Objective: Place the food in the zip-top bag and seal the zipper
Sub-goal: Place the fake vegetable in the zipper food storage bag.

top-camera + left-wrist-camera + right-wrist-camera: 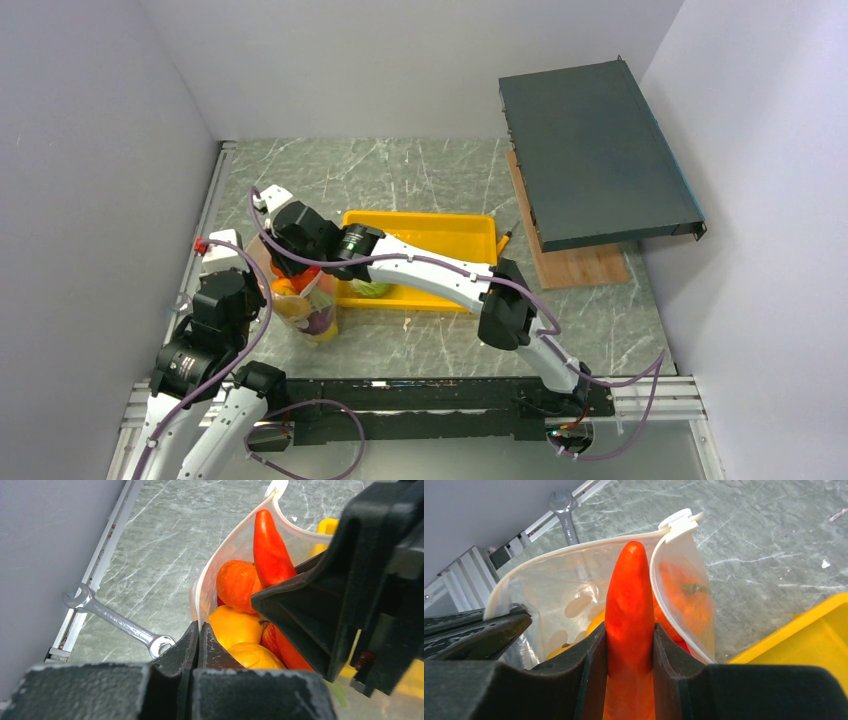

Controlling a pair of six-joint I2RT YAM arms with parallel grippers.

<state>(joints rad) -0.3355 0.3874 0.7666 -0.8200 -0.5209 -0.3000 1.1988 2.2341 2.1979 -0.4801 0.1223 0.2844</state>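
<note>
The zip-top bag (316,312) stands open on the table, left of the yellow tray. My left gripper (199,630) is shut on the bag's whitish zipper rim (204,592), holding the mouth up. My right gripper (630,640) is opening around an orange-red carrot (630,595), whose tip pokes into the bag's mouth between the two zipper strips (574,549). Inside the bag lie an orange pumpkin (237,582), a yellow pepper (235,625), a yellow piece (255,656) and a red item (271,639). A green cabbage (373,290) lies in the tray, partly under the right arm.
The yellow tray (470,232) sits just right of the bag. A steel wrench (116,620) lies on the table by the left rail. At the back right, a dark flat panel (595,150) leans over a wooden board (585,266). Walls close in on three sides.
</note>
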